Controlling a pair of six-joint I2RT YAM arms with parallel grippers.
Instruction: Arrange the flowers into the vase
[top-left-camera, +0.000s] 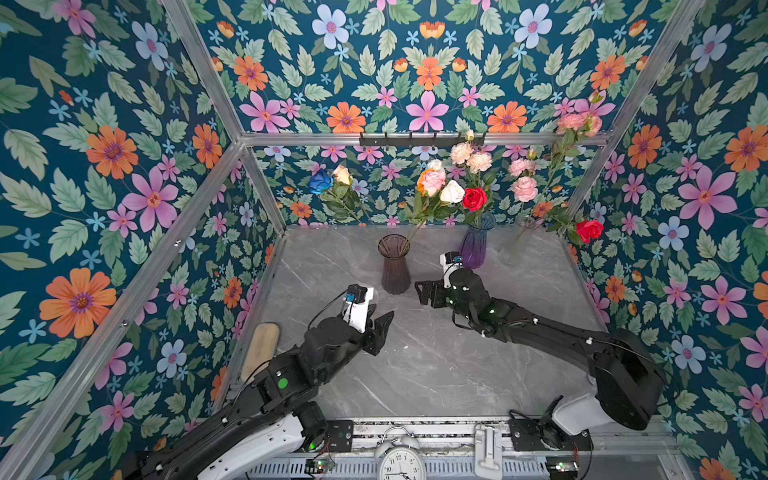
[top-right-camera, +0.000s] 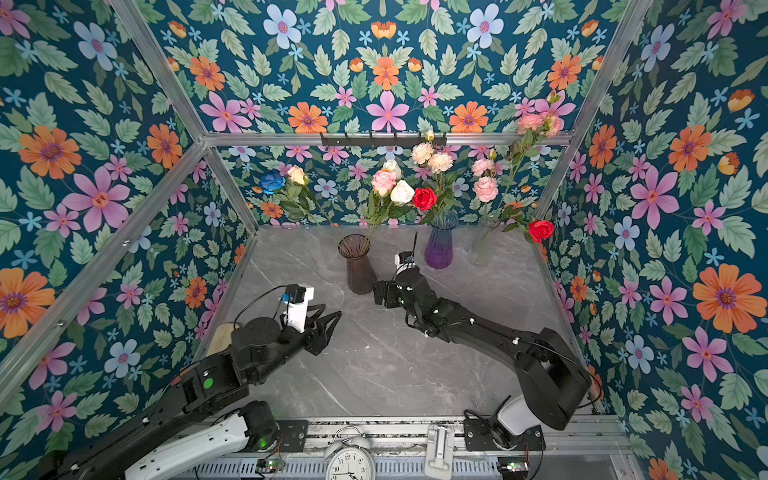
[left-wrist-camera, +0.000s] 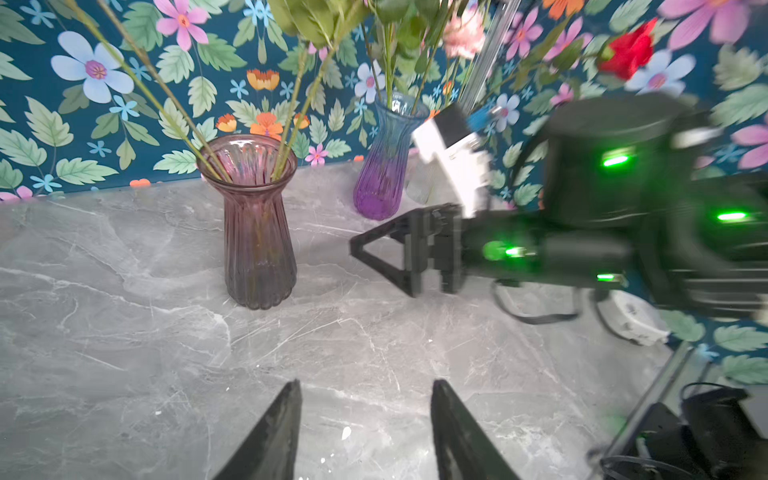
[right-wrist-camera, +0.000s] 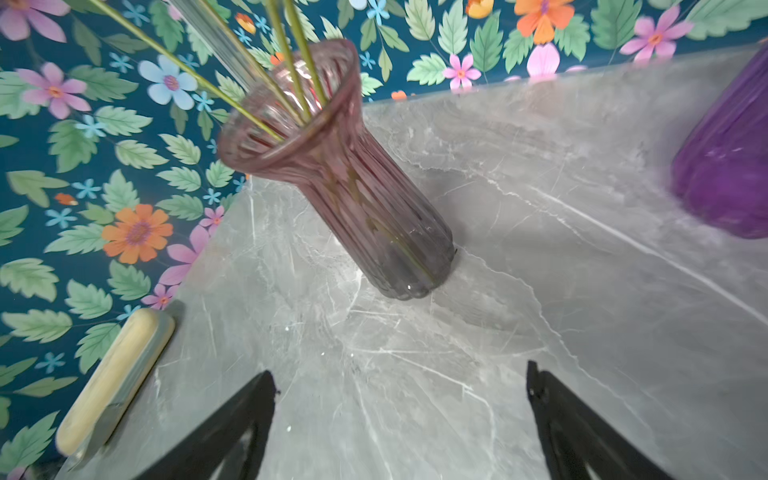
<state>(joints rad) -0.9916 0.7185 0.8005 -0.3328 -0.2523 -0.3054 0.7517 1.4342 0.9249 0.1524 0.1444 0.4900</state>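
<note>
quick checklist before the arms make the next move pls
1. left gripper empty, jaws apart: ok
2. right gripper empty, jaws wide: ok
3. right gripper apart from the pink vase: ok
4. pink vase upright, stems inside: ok
5. flowers all in vases, none loose on the marble table: ok
6. clear vase steady under its leaning red rose: ok
</note>
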